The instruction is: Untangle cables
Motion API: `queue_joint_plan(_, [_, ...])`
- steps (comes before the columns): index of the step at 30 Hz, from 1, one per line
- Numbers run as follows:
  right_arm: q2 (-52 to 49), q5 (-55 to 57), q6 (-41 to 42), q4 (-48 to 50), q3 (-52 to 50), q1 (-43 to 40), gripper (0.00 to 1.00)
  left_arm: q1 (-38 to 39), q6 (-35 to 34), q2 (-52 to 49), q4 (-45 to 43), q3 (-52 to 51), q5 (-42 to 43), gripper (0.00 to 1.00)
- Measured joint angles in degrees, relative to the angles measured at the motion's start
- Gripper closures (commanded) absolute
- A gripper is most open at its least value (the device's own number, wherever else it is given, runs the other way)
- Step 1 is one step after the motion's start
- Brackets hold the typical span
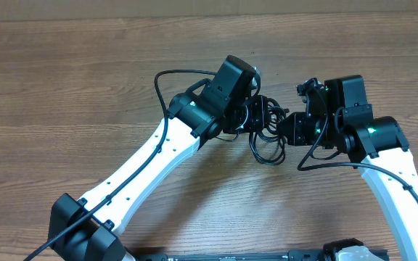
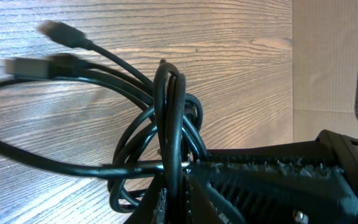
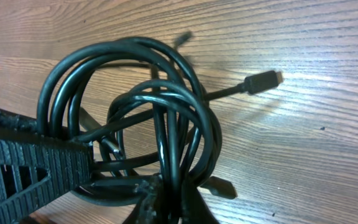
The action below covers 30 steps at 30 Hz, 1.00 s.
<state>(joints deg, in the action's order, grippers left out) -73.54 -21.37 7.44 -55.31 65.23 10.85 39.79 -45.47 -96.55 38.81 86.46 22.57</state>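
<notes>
Overhead: the cables (image 1: 268,130) are bunched over the table's (image 1: 64,87) middle, a little right of centre, strung between the left gripper (image 1: 248,116) and right gripper (image 1: 290,129), equally near both. Left wrist: jaws pinch upright loops. Right wrist: jaws pinch the coil's lower strands.

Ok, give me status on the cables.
Left hand shut on cables. Right hand shut on same bundle. Knotted, plug ends sticking out free. Nothing in the way seen.
</notes>
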Motion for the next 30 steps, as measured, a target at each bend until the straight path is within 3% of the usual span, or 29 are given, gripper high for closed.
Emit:
queue_joint_plan(12, [0.0,0.4,0.0,0.0,0.0,0.0,0.96,0.0,0.4,0.0,-0.1,-0.1,0.6,0.96])
queue_joint_plan(14, [0.0,0.5,0.0,0.0,0.0,0.0,0.76,0.0,0.5,0.0,-0.1,-0.1,0.7,0.96])
queue_joint_plan(17, [0.0,0.3,-0.2,0.0,0.0,0.0,0.69,0.1,0.8,0.0,-0.5,-0.1,1.4,0.96])
queue_joint_plan(19, [0.0,0.4,-0.1,0.0,0.0,0.0,0.7,0.1,1.3,0.0,-1.2,-0.2,1.9,0.96])
queue_joint_plan(30, [0.3,1.3,0.0,0.0,-0.1,0.0,0.95,0.1,3.7,-0.1,-2.9,-0.4,4.6,0.96])
